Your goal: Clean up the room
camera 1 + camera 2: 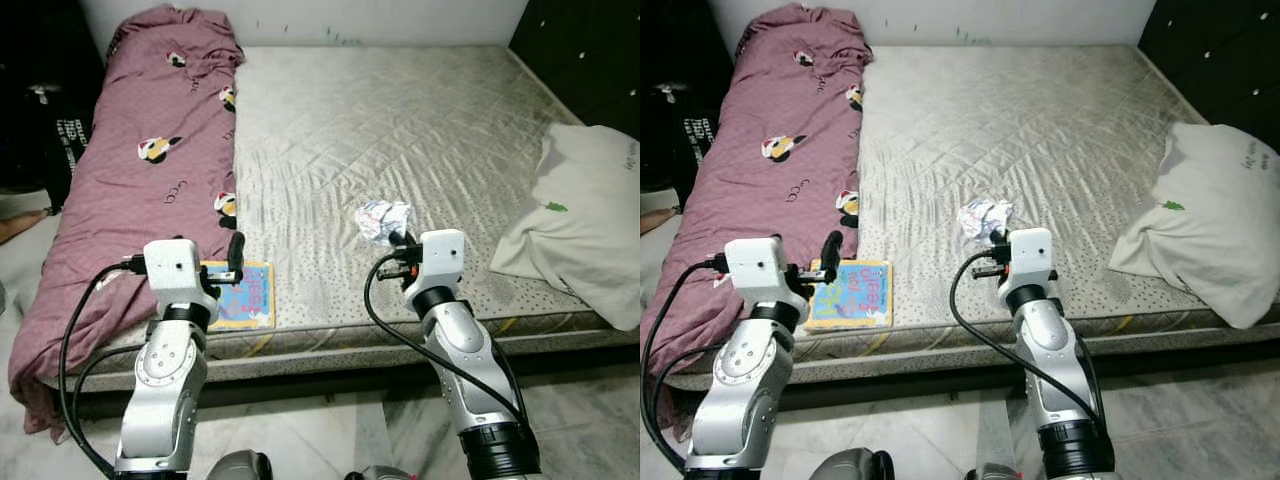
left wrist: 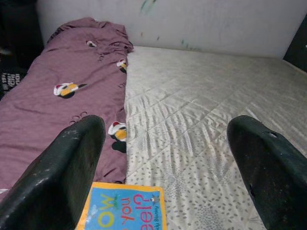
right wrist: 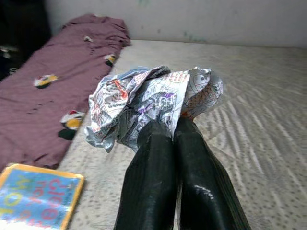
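Across most of the scene lies a bare quilted mattress (image 1: 400,130), its near edge running beneath both arms. Along its left side stretches a long mauve blanket (image 1: 140,170) printed with small cartoon figures, rumpled at the far end and spilling over the near left corner toward the pale floor (image 1: 320,440). On the right part of the mattress sits a white pillow (image 1: 585,220), partly overhanging the right edge. Behind the bed runs a light wall (image 2: 216,24), and dark furniture (image 1: 590,50) stands at the far right.

Near the front edge of the mattress, just right of the blanket, lies a flat children's book (image 1: 852,293) with a blue cover and yellow border. The left gripper (image 2: 168,158) hovers over it, fingers spread wide apart with nothing between them, the book's far edge showing low between the two black fingers (image 2: 62,177).

Further right, a crumpled ball of printed newspaper (image 3: 148,103) is held above the mattress near the front edge, well apart from the pillow. The right gripper (image 3: 175,132) is clenched on the near side of this wad, its two fingers pressed together with their tips buried in the paper's folds.
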